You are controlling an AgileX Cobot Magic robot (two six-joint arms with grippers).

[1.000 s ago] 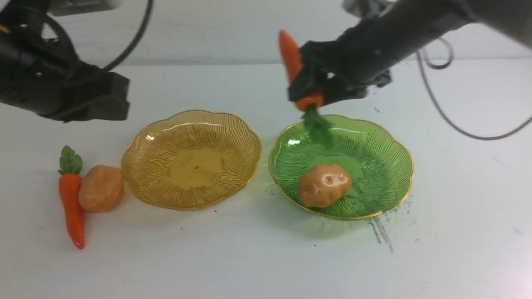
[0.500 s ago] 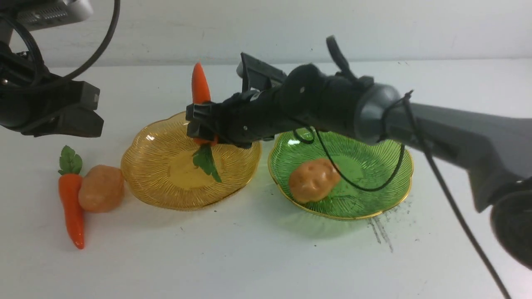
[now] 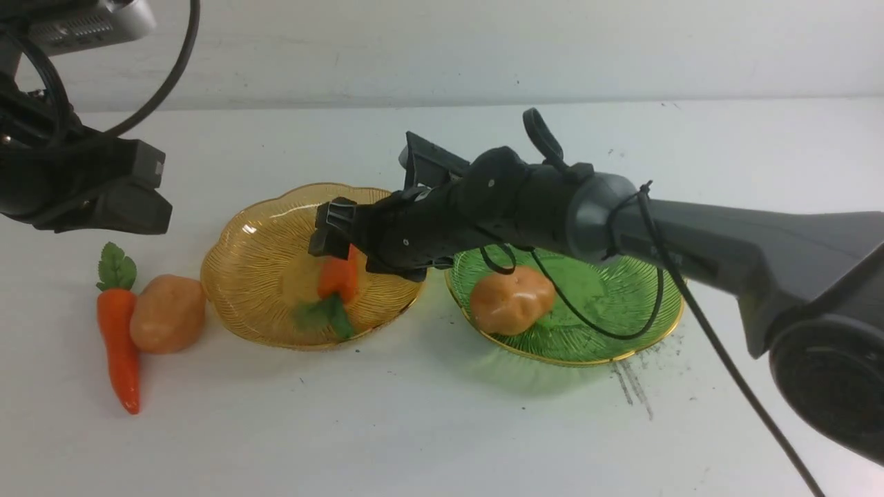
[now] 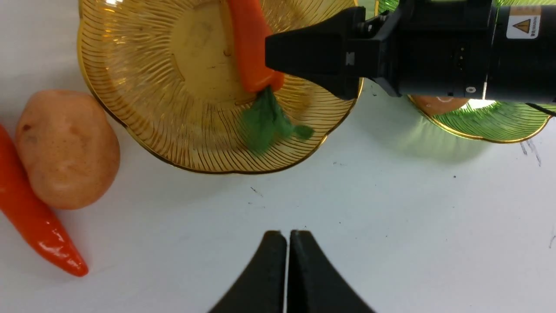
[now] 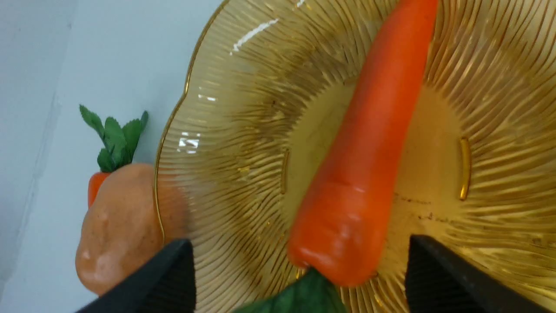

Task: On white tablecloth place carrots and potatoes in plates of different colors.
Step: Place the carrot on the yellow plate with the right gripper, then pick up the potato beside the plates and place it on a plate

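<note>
Right gripper (image 3: 330, 231): fingers spread wide, holding nothing. It hangs low over the amber-yellow ribbed translucent plate with the scalloped gold rim (image 3: 266, 235).

A glossy orange plastic carrot with green leaves (image 3: 338, 275) lies in that plate, directly under the right gripper. In the right wrist view its thick end sits between the two fingers with a clear gap on each side. Its leaves point toward the gripper body and its tip points away from it.

Behind the right gripper, under its forearm, is the matching green ribbed plate (image 3: 621, 304). It holds one tan-orange oval plastic potato (image 3: 511, 300).

Left gripper (image 4: 286, 237): fingers pressed together, nothing between them. It hangs above bare white tablecloth (image 3: 414, 414), well apart from the amber plate.

The second orange carrot (image 3: 119, 345) and second tan potato (image 3: 168, 313) lie side by side on the cloth, apparently touching. They are on the far side of the amber plate from the right gripper, close to the left gripper. The potato is just beside the plate's rim.
</note>
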